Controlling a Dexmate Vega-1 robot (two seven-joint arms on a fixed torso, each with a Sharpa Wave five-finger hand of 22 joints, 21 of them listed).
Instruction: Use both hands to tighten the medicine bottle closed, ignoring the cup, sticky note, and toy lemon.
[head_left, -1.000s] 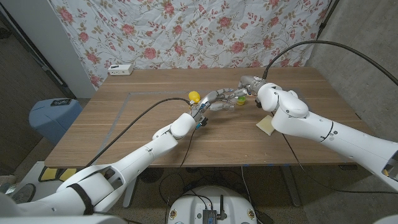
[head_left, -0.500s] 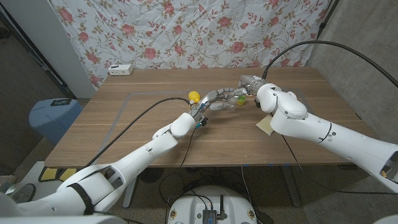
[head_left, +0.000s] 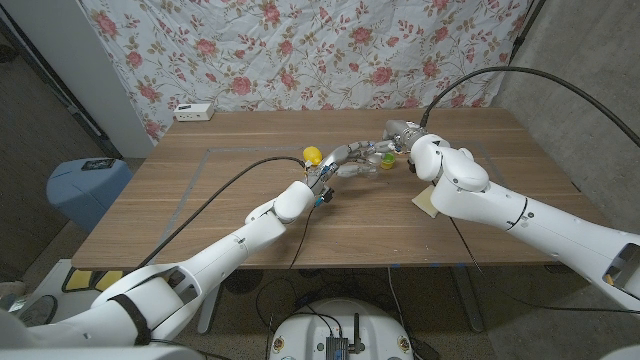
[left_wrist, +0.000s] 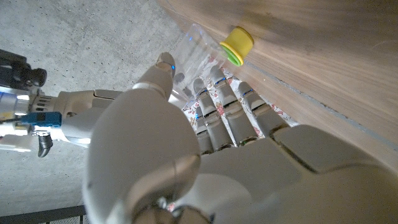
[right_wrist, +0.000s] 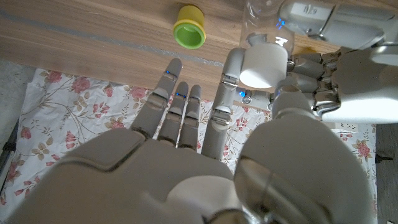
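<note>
Right hand (right_wrist: 205, 124) is pinched on the white cap (right_wrist: 263, 64) of the medicine bottle (left_wrist: 196, 53), whose clear body is gripped by the left hand (left_wrist: 205, 118) near the cup (right_wrist: 189, 27). Body should be held still while the cap is turned squarely.

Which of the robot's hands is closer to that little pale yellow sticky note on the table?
Right. The sticky note lies beside the right forearm, with the right hand just beyond it. The left hand is farther, off toward the table's middle.
</note>
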